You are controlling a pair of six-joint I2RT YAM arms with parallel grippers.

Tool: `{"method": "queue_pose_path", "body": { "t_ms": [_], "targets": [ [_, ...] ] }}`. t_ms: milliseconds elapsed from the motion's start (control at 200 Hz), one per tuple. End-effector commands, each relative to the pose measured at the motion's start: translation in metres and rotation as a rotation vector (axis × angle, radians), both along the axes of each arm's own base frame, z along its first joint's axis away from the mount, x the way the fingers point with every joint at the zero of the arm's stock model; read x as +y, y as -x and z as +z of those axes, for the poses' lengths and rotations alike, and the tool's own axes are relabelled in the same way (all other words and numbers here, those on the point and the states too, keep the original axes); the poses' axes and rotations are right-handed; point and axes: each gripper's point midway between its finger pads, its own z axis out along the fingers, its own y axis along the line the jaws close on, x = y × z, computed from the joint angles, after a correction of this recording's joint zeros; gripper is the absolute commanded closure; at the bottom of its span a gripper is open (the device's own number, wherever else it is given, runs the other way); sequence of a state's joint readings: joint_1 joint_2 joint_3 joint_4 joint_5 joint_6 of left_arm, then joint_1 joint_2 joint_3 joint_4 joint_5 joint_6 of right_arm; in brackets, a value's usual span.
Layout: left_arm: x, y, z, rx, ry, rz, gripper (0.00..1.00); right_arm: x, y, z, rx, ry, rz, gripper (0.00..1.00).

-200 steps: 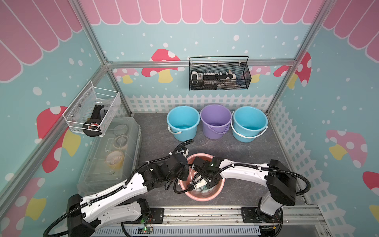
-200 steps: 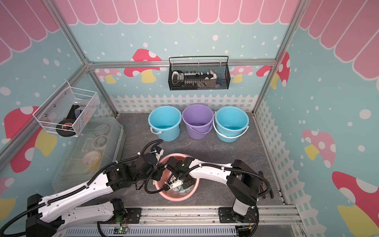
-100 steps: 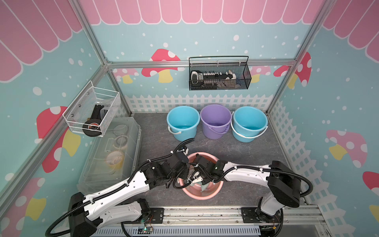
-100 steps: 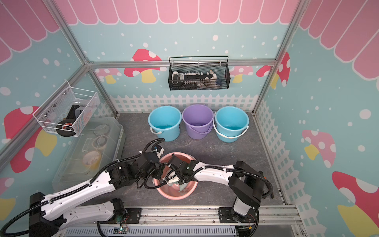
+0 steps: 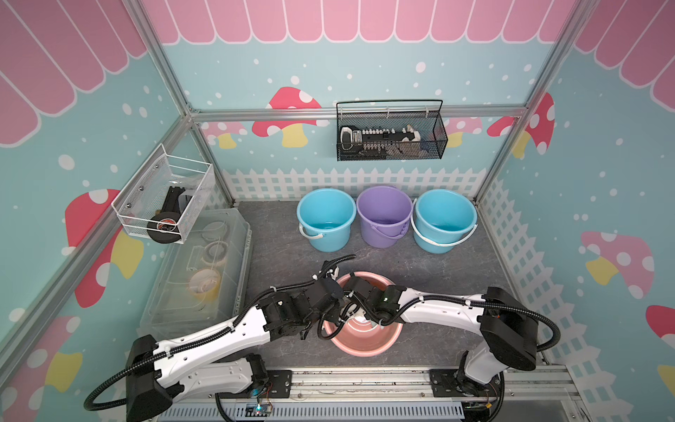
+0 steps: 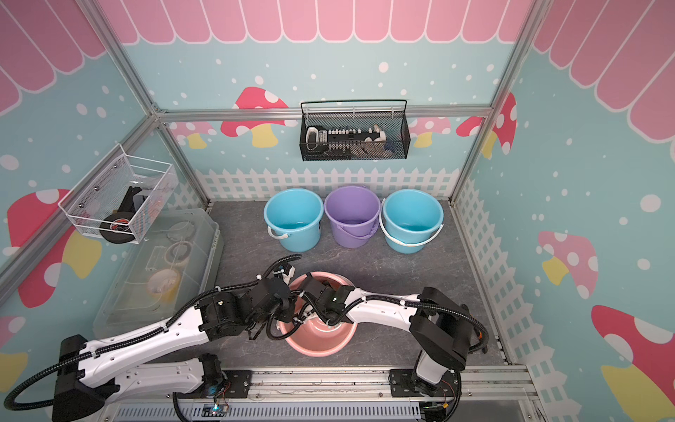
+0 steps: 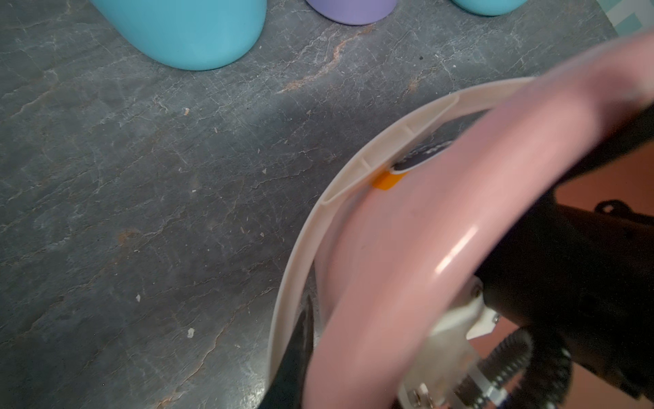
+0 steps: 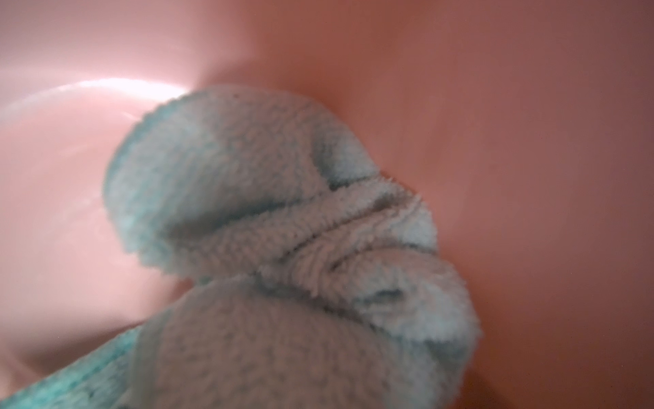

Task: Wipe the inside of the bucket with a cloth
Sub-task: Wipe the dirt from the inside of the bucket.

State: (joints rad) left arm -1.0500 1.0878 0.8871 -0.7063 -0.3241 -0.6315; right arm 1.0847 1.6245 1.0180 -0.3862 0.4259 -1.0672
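The pink bucket (image 5: 366,347) (image 6: 321,345) stands at the front middle of the grey floor. My left gripper (image 5: 336,313) (image 6: 289,317) is shut on its left rim. In the left wrist view the pink rim (image 7: 407,248) and the white handle (image 7: 339,191) fill the right side, and one dark finger (image 7: 300,340) lies outside the wall. My right gripper (image 5: 356,315) (image 6: 311,315) reaches down inside the bucket. In the right wrist view the bunched aqua cloth (image 8: 283,226) hides the jaws and presses on the pink inner wall (image 8: 531,141).
Two blue buckets (image 5: 326,219) (image 5: 443,219) and a purple one (image 5: 384,217) line the back fence. A clear lidded box (image 5: 204,270) lies along the left wall. A white wire basket (image 5: 164,199) and a black mesh basket (image 5: 391,135) hang on the walls.
My right gripper has carried the cloth from the near middle of the bucket toward its far left wall. The left gripper has kept its hold on the rim.
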Motion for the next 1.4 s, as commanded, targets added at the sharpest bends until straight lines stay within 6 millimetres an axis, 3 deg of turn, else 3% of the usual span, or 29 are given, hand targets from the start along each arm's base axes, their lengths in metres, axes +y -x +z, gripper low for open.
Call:
{"method": "queue_pose_path", "body": {
  "t_ms": [0, 135, 250, 365, 495, 615, 750, 876, 991, 1111, 1266, 1396],
  "targets": [
    [-0.034, 0.012, 0.020, 0.021, 0.149, -0.070, 1.00, -0.014, 0.007, -0.010, 0.037, 0.120, -0.032, 1.00],
    [-0.029, 0.012, 0.023, 0.010, 0.149, -0.062, 1.00, -0.030, 0.028, -0.018, 0.166, 0.181, -0.054, 1.00],
    [-0.028, 0.013, 0.023, 0.013, 0.146, -0.062, 1.00, -0.033, 0.059, -0.025, 0.346, 0.173, -0.061, 1.00],
    [-0.028, 0.013, 0.020, 0.019, 0.144, -0.059, 1.00, -0.021, 0.082, -0.025, 0.488, 0.094, -0.059, 1.00],
    [-0.029, 0.013, 0.018, 0.024, 0.136, -0.064, 1.00, 0.008, 0.095, -0.017, 0.578, -0.048, -0.027, 1.00],
    [-0.031, 0.013, 0.017, 0.027, 0.134, -0.070, 1.00, 0.038, 0.088, -0.008, 0.562, -0.200, -0.001, 1.00],
    [-0.031, 0.014, 0.015, 0.034, 0.131, -0.071, 1.00, 0.066, 0.055, 0.006, 0.396, -0.371, -0.018, 1.00],
    [-0.031, 0.017, 0.013, 0.045, 0.138, -0.074, 1.00, 0.073, 0.023, 0.020, 0.210, -0.443, -0.044, 1.00],
    [-0.030, 0.019, 0.012, 0.049, 0.140, -0.074, 1.00, 0.065, 0.003, 0.026, 0.054, -0.392, -0.053, 1.00],
    [-0.029, 0.019, 0.012, 0.044, 0.138, -0.071, 1.00, 0.042, -0.009, 0.025, -0.051, -0.254, -0.069, 1.00],
    [-0.026, 0.018, 0.014, 0.033, 0.135, -0.059, 1.00, 0.002, -0.003, 0.010, -0.040, -0.010, -0.076, 1.00],
    [-0.020, 0.016, 0.015, 0.021, 0.126, -0.043, 1.00, -0.020, 0.022, -0.001, 0.094, 0.107, -0.078, 1.00]
  ]
}}
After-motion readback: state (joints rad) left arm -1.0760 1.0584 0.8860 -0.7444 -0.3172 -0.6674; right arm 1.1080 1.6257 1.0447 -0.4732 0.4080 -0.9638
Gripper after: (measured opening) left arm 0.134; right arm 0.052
